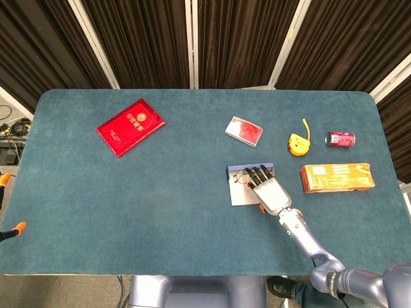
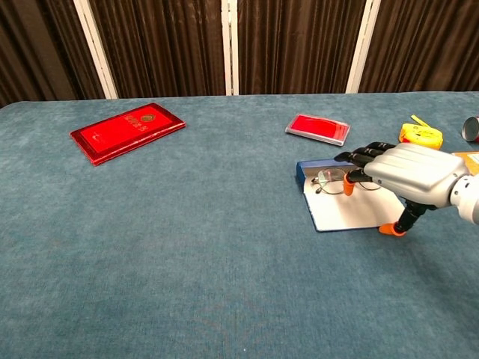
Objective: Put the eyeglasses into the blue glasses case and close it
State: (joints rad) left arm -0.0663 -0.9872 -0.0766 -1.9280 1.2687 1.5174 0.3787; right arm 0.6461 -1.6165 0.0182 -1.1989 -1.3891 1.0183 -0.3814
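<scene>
The blue glasses case (image 1: 240, 194) (image 2: 338, 215) lies open on the table right of centre, its pale lid flat toward me. The wire-framed eyeglasses (image 1: 242, 176) (image 2: 328, 180) lie in its far tray. My right hand (image 1: 268, 190) (image 2: 408, 170) hovers palm down over the right half of the case. Its fingers are stretched out over the glasses' right lens and one orange fingertip (image 2: 348, 188) is at the frame. It grips nothing. Of my left hand only two orange fingertips (image 1: 15, 227), set apart, show at the far left edge of the head view.
A red booklet (image 1: 130, 126) (image 2: 127, 131) lies at the far left. A small red packet (image 1: 244, 130) (image 2: 318, 128) sits behind the case. To the right are a yellow tape measure (image 1: 297, 144), a red can (image 1: 340, 138) and an orange box (image 1: 336, 177).
</scene>
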